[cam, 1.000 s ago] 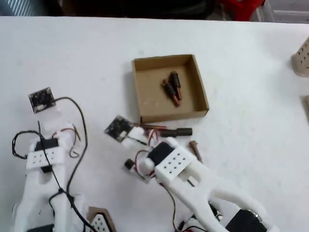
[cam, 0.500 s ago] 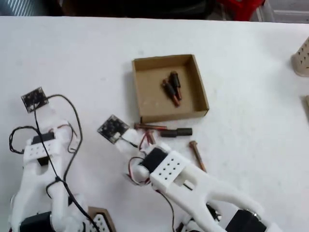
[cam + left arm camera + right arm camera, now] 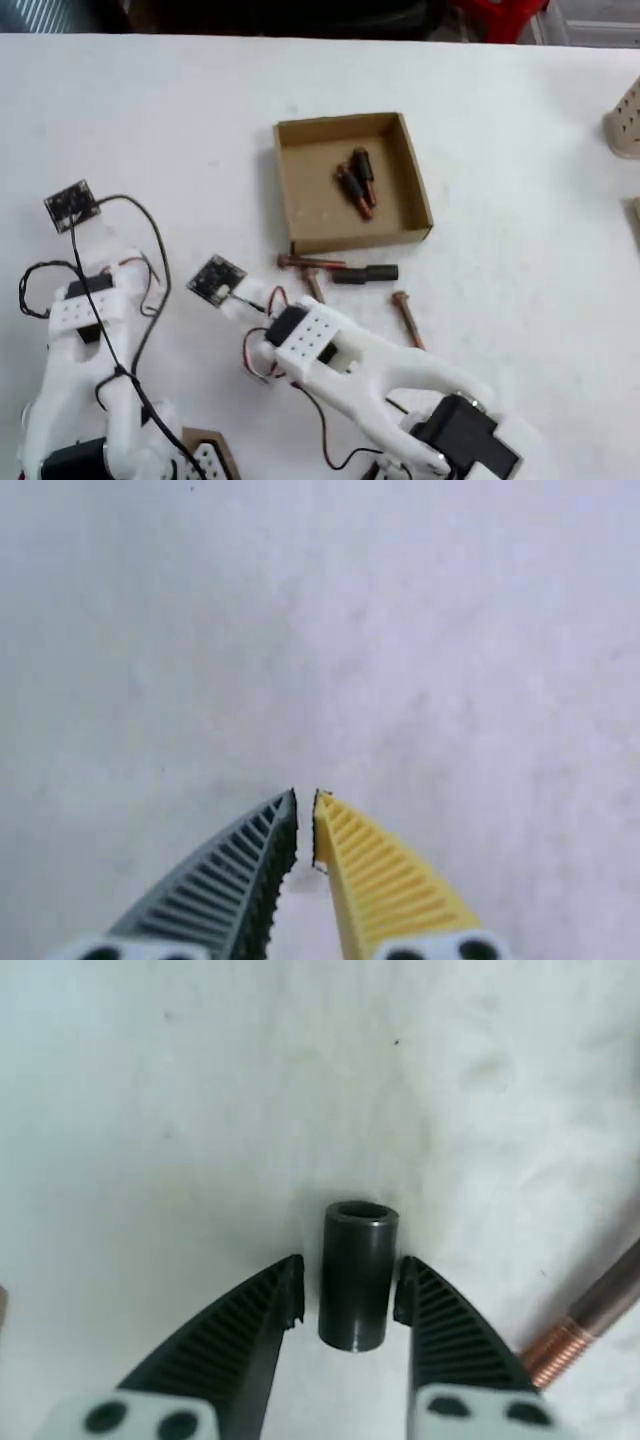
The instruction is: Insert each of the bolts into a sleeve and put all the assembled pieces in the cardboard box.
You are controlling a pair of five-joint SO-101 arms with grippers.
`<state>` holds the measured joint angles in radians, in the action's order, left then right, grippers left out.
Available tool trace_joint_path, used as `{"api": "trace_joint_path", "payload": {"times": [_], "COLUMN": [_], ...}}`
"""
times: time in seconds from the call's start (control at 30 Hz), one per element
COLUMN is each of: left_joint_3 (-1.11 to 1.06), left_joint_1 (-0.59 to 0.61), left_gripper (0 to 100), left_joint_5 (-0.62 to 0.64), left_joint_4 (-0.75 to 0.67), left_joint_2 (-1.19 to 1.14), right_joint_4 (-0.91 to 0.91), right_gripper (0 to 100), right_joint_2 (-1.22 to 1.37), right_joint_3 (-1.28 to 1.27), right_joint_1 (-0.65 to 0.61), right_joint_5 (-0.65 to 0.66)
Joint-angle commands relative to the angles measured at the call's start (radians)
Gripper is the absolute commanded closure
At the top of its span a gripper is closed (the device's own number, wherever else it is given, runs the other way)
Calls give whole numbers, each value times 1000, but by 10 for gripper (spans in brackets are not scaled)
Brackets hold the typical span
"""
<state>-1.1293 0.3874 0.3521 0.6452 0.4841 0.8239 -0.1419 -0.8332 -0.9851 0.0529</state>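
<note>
Right claw (image 3: pixel 348 1290) is spread: its two black fingers (image 3: pixel 250 1330) stand on either side of a black sleeve (image 3: pixel 357 1260) on the desk (image 3: pixel 200 1080). On one side the gap is plain. On the other it is so thin that I cannot tell whether the finger touches. I judge that nothing is pinched yet.

The danger lies in the closing. The sleeve is round and smooth, so if one finger meets it first it may roll or skid aside, or squirt forward from between the toothed pads. A coppery bolt (image 3: pixel 588 1320) lies near the closer finger but apart from it, and a sideways shove could knock the sleeve against it. A grip too close to the open end would also leave little room to feed a bolt in.

In the high view my right arm (image 3: pixel 345 350) lies low over the desk, slanting in from the near right. Its wrist end is in front of the near left corner of the cardboard box (image 3: pixel 418 195), just short of the loose bolts (image 3: pixel 312 263) and another sleeve (image 3: pixel 366 273) lying there. Assembled pieces (image 3: pixel 355 183) lie inside the box.

My left arm (image 3: pixel 85 315) is well apart from all this, over bare desk. The left claw (image 3: pixel 305 825) has its grey and yellow fingers pressed almost together, with nothing between them.
</note>
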Motion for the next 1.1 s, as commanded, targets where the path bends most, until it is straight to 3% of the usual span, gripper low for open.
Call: {"api": "trace_joint_path", "payload": {"times": [0.0,0.2,0.4,0.57,0.87,1.07], "left_joint_3": [51,49,6,-32,-32,0], "left_joint_1": [10,8,-2,-13,-22,-170], "left_gripper": [936,936,936,936,933,935], "left_joint_5": [11,11,9,9,11,11], "left_joint_4": [-23,-23,-115,-189,-187,-58], "left_joint_2": [-4,-5,-7,-7,-7,-5], "right_joint_4": [-44,-39,156,297,305,249], "right_gripper": [930,976,983,983,982,982], "right_joint_2": [21,22,-217,-441,-647,-651], "right_joint_3": [37,44,41,34,-124,-143], "right_joint_1": [-5,33,142,377,845,1173], "right_joint_5": [-3,-3,-3,-3,57,60]}}
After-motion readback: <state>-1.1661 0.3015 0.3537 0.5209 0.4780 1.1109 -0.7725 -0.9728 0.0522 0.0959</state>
